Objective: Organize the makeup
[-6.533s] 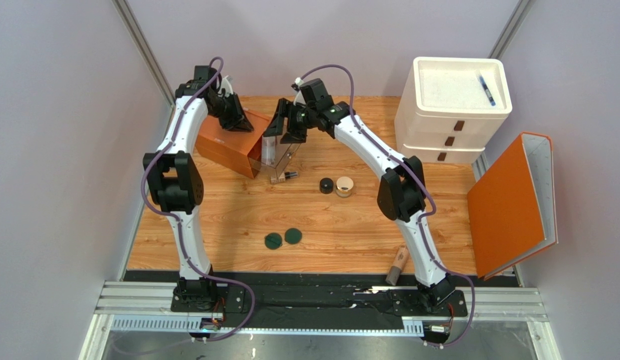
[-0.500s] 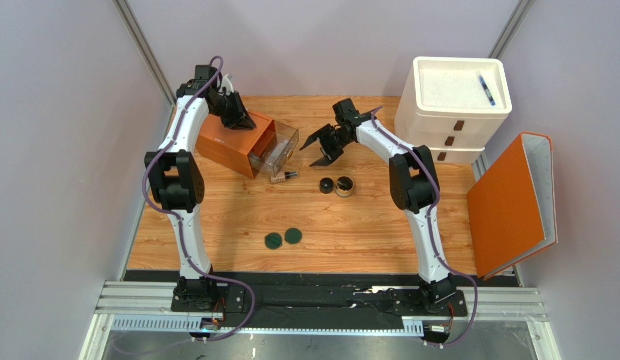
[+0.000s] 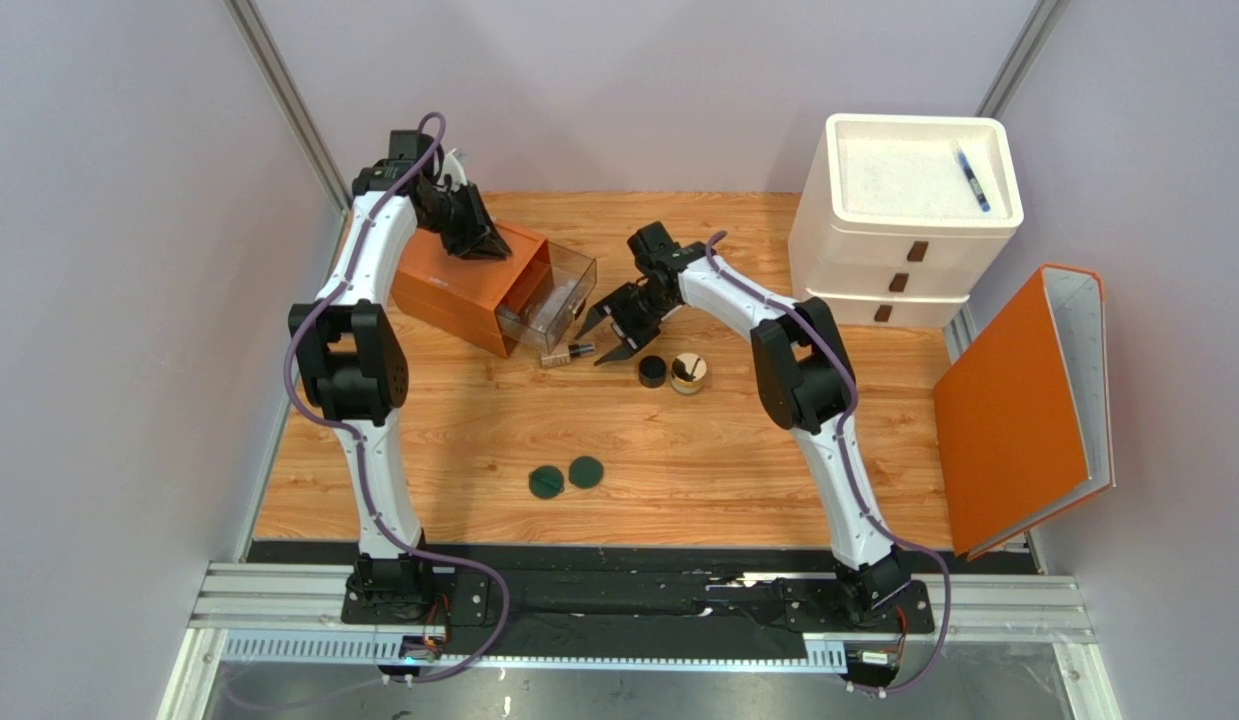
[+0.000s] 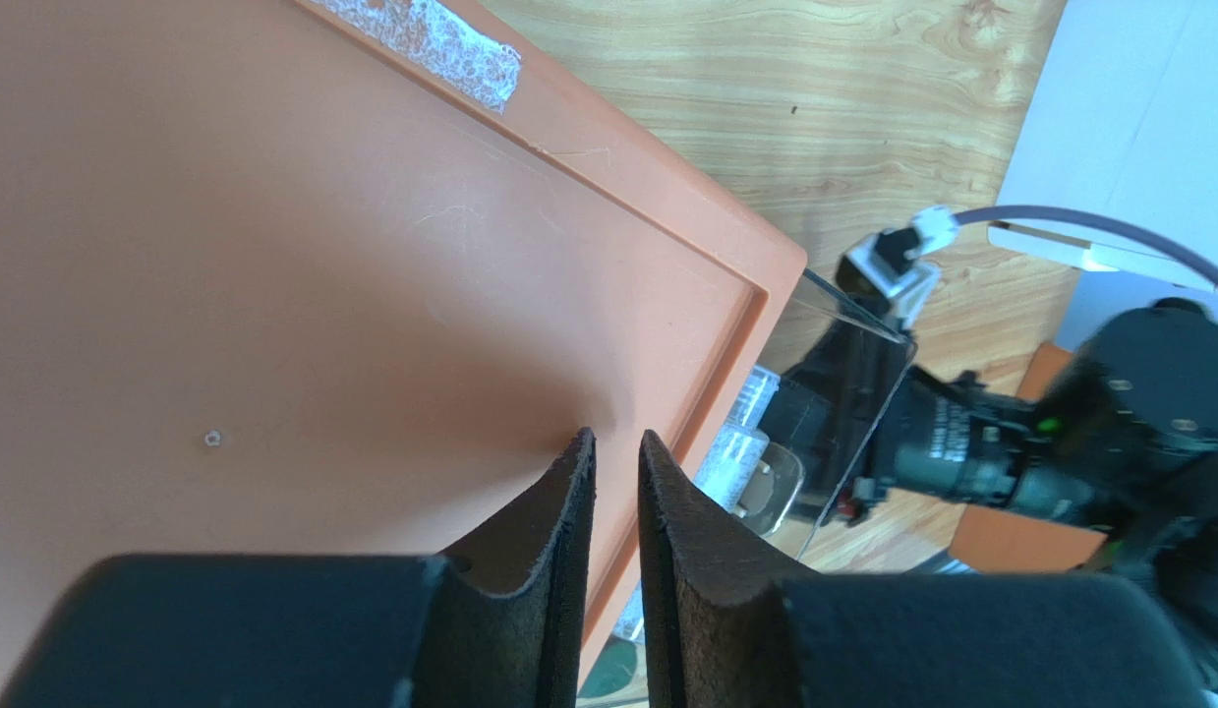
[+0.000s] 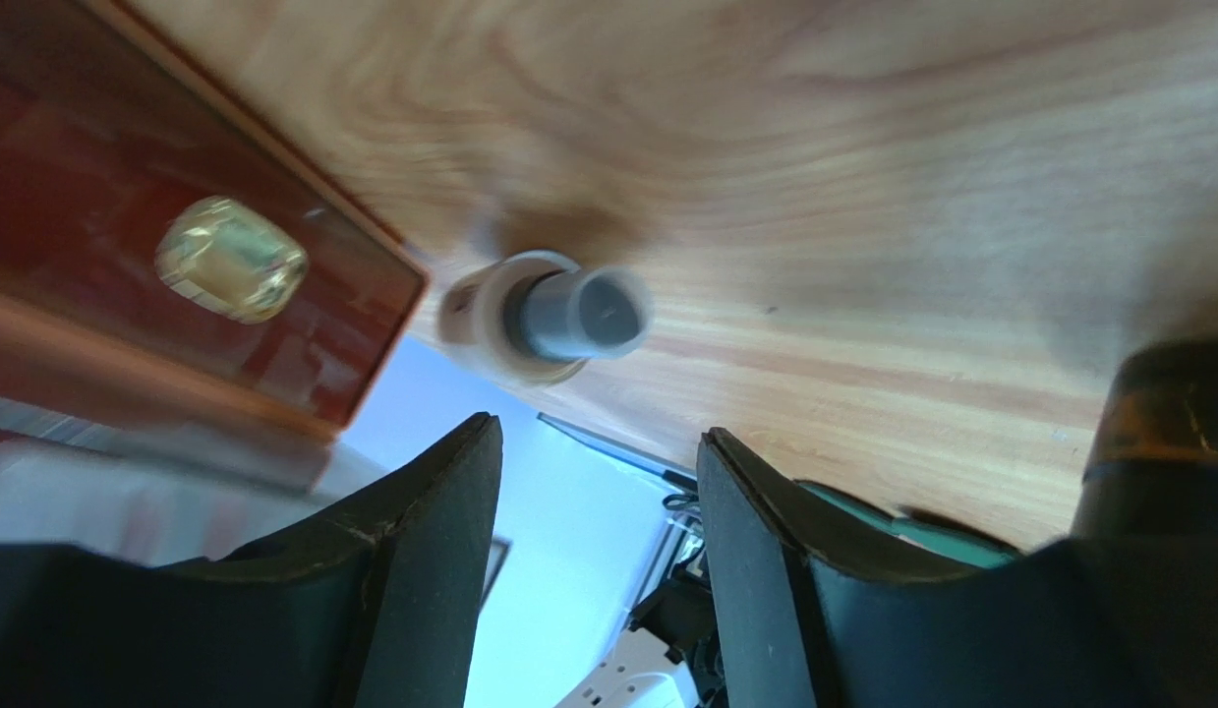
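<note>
Right gripper (image 3: 601, 339), jaws wide, lines up on the bottle (image 3: 567, 356) lying on the table (image 3: 700, 450) just beside the open drawer (image 3: 558, 293), while the left gripper (image 3: 483, 240), nearly closed and empty, presses on the box (image 3: 452, 293), so next, I'd say: straddle it, close, lift it in.

Lab robot cell, plain partition walls (image 3: 114, 300), aluminium base rail (image 3: 640, 608), wooden tabletop (image 3: 655, 435)

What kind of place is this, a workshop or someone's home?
Most likely a lab test booth, not a home: plain walls close in one wooden table, the left arm and right arm are bolted to a metal rail, and the white drawer unit looks staged.
</note>
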{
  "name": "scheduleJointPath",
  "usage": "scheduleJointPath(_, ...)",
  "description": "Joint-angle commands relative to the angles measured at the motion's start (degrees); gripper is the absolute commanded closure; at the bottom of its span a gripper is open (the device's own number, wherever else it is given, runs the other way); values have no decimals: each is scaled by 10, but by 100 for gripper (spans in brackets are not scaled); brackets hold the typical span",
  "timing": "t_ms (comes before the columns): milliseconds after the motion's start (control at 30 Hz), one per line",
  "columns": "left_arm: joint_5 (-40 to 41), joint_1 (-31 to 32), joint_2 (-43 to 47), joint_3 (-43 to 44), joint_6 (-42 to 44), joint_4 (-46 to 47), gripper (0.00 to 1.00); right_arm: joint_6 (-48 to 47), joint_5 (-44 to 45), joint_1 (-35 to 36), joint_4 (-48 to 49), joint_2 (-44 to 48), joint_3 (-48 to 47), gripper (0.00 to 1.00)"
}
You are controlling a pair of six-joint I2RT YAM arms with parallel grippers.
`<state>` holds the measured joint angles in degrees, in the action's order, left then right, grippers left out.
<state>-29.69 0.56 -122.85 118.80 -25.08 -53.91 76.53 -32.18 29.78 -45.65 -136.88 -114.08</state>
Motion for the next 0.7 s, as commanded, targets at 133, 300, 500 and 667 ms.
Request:
scheduleJointPath(133, 20, -2, 8, 6, 2, -7, 77, 19, 7, 12, -31, -47, -26, 47)
scheduleJointPath(300, 22, -2, 10, 2, 2, -8, 77, 34, 7, 10, -17, -59, -37, 48)
scheduleJointPath(500, 21, -2, 16, -6, 1, -5, 77, 32, -2, 6, -4, -42, -35, 49)
scheduleJointPath(667, 24, -2, 17, -12, 0, -4, 77, 25, 12, -1, -1, 3, 13, 51)
